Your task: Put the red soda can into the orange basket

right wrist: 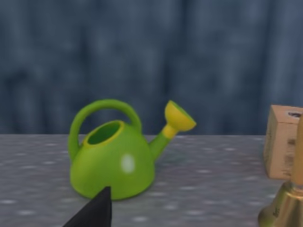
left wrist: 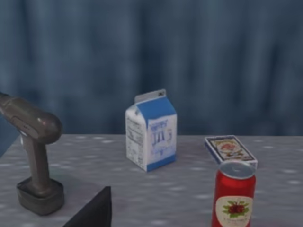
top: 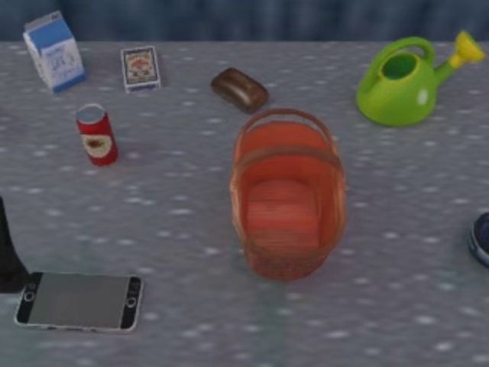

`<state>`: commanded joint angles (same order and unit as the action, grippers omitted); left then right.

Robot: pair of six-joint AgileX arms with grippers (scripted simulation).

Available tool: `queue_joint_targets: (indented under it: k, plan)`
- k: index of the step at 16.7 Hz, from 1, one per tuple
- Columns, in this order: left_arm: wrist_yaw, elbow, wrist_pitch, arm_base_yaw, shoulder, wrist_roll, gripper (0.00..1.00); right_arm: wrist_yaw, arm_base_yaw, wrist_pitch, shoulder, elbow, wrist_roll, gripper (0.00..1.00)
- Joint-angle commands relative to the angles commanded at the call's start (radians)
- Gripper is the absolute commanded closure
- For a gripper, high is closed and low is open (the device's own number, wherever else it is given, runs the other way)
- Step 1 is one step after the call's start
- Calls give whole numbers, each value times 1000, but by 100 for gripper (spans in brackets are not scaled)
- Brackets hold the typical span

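**A:** What carries everything?

**B:** A grey speckled tabletop (top: 397,252) with a dark blue curtain (left wrist: 189,56) behind its far edge. The biggest thing on it is the orange basket (top: 287,200), an oval of red-orange weave with an arched hoop handle, sitting near the middle and empty.

**A:** Next down?

**B:** The green watering can (top: 397,82) with a yellow spout, near the far right corner. A smartphone (top: 79,301) lies flat toward the near left corner. A blue-white milk carton (top: 53,50) stands at the far left corner, with a card box (top: 140,68) beside it and a brown loaf-shaped object (top: 239,89) further along the far edge.

**A:** And the red soda can?

**B:** The red soda can (top: 96,134) stands upright on the left side, just nearer than the carton and card box, well apart from the basket. Silver-grey top, white-yellow label patch with a red emblem.

**A:** The claws?

**B:** The left arm (top: 8,252) is a dark shape at the left edge; nothing touches the can. For either claw, I cannot tell whether it is open or closed.
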<state>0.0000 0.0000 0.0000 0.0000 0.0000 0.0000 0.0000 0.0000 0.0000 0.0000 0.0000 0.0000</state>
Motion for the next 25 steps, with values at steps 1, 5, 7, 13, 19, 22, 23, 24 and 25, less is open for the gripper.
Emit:
queue_joint_targets:
  k: [1,5,7,13,19,22,23,24,25]
  plan:
    - [0,0,0,0,0,0,0,0,0,0,0,0,0,0]
    - [10,54,-31,-13,56,19,0,0,0,0,0,0,0,0]
    - [21,139,-79,-28,143,47,0,0,0,0,0,0,0,0]
    - [46,568,-325,-73,583,178,0,0,0,0,0,0,0,0]
    - [47,1154,-665,-101,1187,343,0,0,0,0,0,0,0,0]
    - [42,1462,-846,-109,1506,427,0,0,0,0,0,0,0,0]
    - [40,1562,-905,-111,1611,454,0,0,0,0,0,0,0,0]
    - [38,1661,-964,-113,1714,481,0,0,0,0,0,0,0,0]
    - [35,1757,-1021,-115,1815,507,0,0,0,0,0,0,0,0]
